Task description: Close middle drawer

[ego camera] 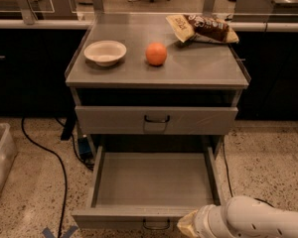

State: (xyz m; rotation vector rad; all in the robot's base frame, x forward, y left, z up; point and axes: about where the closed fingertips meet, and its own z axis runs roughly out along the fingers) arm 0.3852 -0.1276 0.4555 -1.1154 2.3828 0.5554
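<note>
Camera view: middle drawer [154, 181] open; pincer [185, 226] at its front edge.

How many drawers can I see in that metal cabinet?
2: one shut drawer under the top, and the middle drawer pulled open below it. Another may hide beneath, out of view. The pincer is at the open drawer's front edge.

I have one camera, set high in front of the cabinet [198, 71] and tilted down, facing its drawer fronts head-on. It sits near: the cabinet fills the middle of the view, from its top by the upper edge down to the open middle drawer [154, 182], whose front meets the bottom edge. Floor [30, 182] shows on both sides. The gripper [187, 225] shows at the bottom right, just beside that front, its arm [260, 219] cut off by the corner.
</note>
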